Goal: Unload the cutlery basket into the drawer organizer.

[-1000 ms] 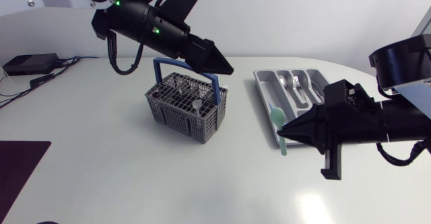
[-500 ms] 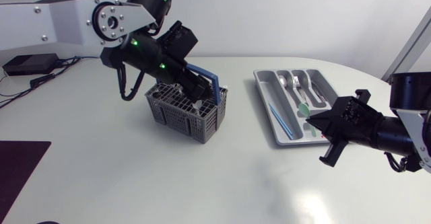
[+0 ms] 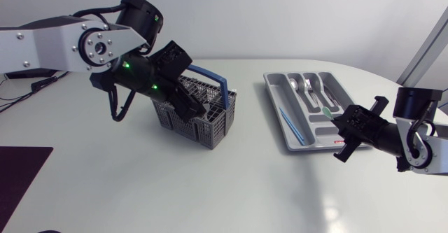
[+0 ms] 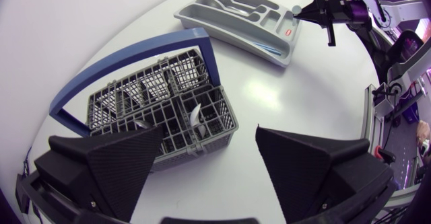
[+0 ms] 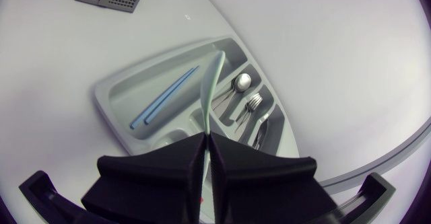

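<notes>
White table (image 3: 210,191) bore basket (image 3: 203,128), organizer (image 3: 273,93) at its three o'clock; left gripper (image 4: 209,140) gaped wide (empty) above basket; right gripper (image 5: 207,143) pinched a green spoon (image 5: 214,83).

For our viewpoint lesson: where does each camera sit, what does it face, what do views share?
Head view: above the table, looking down; left arm, right arm show.
Left wrist view: on left arm, facing cutlery basket; open left gripper shows.
Right wrist view: on right arm, facing drawer organizer; right gripper grips a spoon.
All share basket and organizer.
</notes>
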Robot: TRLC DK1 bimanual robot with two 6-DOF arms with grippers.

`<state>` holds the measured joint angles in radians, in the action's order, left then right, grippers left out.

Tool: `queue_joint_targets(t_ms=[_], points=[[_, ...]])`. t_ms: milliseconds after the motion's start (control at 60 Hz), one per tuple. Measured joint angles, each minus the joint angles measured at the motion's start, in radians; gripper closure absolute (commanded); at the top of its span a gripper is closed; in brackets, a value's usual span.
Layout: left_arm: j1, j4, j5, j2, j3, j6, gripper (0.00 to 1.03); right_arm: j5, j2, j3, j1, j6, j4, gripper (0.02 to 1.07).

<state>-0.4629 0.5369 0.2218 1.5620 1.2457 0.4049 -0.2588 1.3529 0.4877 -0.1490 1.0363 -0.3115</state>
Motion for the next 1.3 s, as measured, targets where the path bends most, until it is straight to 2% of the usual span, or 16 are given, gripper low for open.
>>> queue_joint_targets(t_ms=[300, 667, 700, 933, 983, 1183, 1300], points=[[0.0, -0.024, -0.021, 0.0, -0.008, 0.038, 0.07, 0.021, 0.186, 0.003, -0.104, 0.107, -0.139, 0.98], [0.0, -0.024, -0.022, 0.0, -0.039, 0.045, 0.07, 0.075, 0.263, 0.041, -0.134, 0.248, -0.171, 0.93], [0.0, -0.024, -0.023, -0.001, -0.039, 0.045, 0.07, 0.084, 0.264, 0.044, -0.134, 0.257, -0.171, 0.89], [-0.005, -0.023, -0.048, -0.006, -0.04, 0.053, 0.07, 0.138, 0.265, 0.045, -0.1, 0.313, -0.17, 0.29], [-0.006, -0.023, -0.049, -0.007, -0.04, 0.053, 0.07, 0.153, 0.265, 0.045, -0.093, 0.319, -0.17, 0.2], [-0.02, -0.023, -0.057, -0.013, -0.04, 0.053, 0.07, 0.159, 0.22, 0.034, -0.087, 0.323, -0.151, 0.14], [-0.025, -0.022, -0.071, -0.015, -0.04, 0.053, 0.07, 0.152, 0.139, 0.034, -0.088, 0.311, -0.076, 0.14]])
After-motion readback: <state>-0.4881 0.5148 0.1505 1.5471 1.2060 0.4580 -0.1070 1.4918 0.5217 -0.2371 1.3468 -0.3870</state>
